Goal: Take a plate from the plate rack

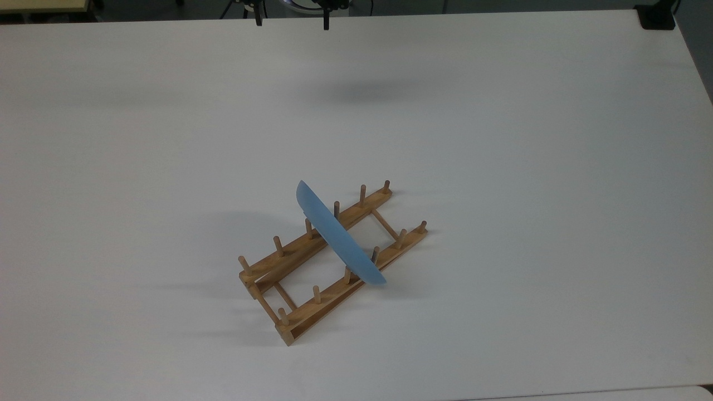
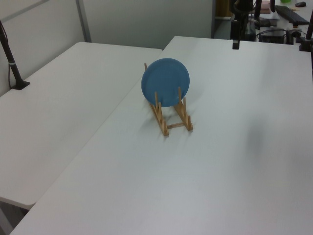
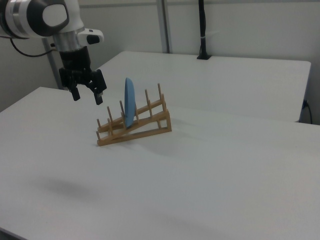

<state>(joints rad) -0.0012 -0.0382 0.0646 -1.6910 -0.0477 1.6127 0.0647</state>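
The light-blue plate point(image 1: 340, 234) stands on edge between the pegs of the wooden plate rack point(image 1: 301, 303), near the middle of the white table. The left view shows the plate's point(image 2: 165, 82) round face above the rack point(image 2: 172, 122). In the right view the plate point(image 3: 129, 102) is edge-on in the rack point(image 3: 150, 126). My gripper point(image 3: 87, 96) hangs open and empty in the air, to the right view's left of the plate and apart from it. In the top view my gripper point(image 1: 292, 21) is at the top edge, far from the rack.
The white table point(image 1: 529, 167) stretches wide around the rack. A second white table point(image 2: 63, 93) adjoins it, with a black post point(image 2: 11, 56) clamped to it. A black object point(image 1: 657, 16) sits at the top view's upper right corner.
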